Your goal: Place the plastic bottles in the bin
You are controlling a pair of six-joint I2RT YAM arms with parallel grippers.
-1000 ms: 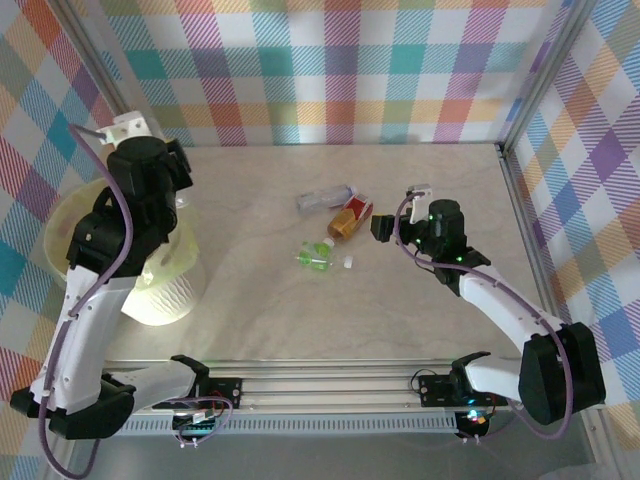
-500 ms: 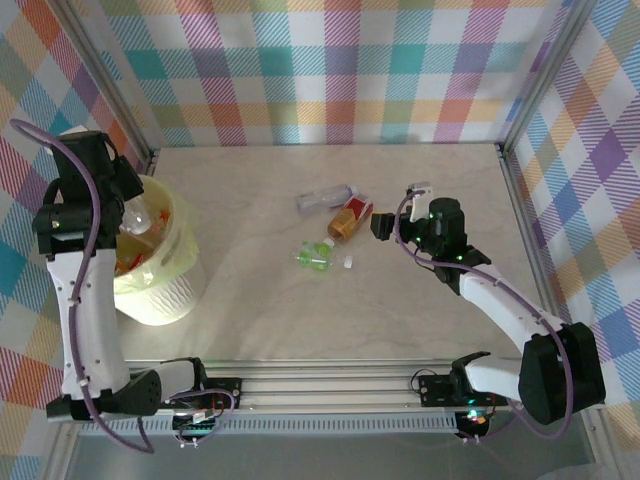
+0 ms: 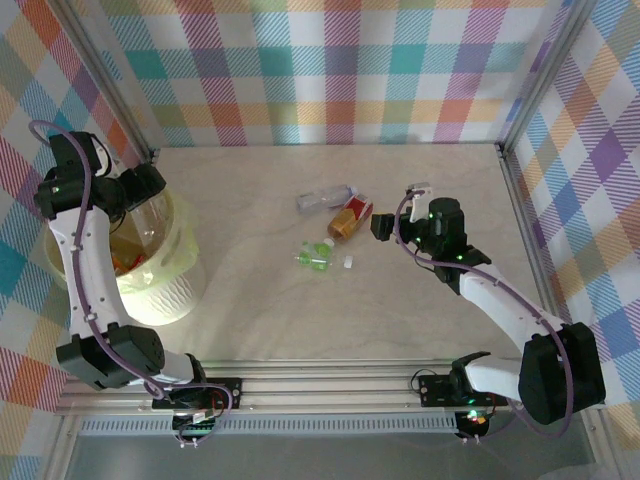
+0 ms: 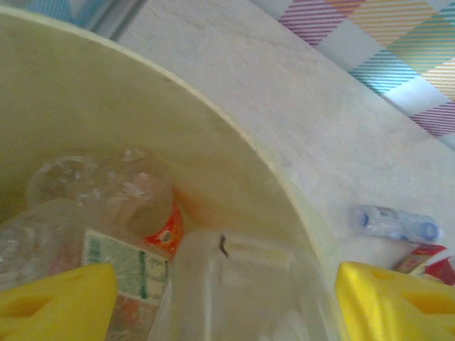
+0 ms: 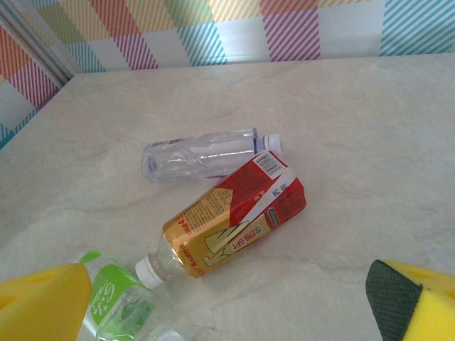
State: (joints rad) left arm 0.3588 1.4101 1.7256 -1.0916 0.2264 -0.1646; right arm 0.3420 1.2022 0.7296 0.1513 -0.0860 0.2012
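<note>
Overhead, the left gripper hung open above the bin, a clear bottle loose between its pads. Farther right, the red-labelled bottle lay slanted on the table, just left of the wide-open right gripper, the nearer arm.

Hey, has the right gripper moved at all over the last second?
No. Seen from the top camera, the right gripper sits at the same spot just right of the red-labelled bottle, jaws open as before.
</note>
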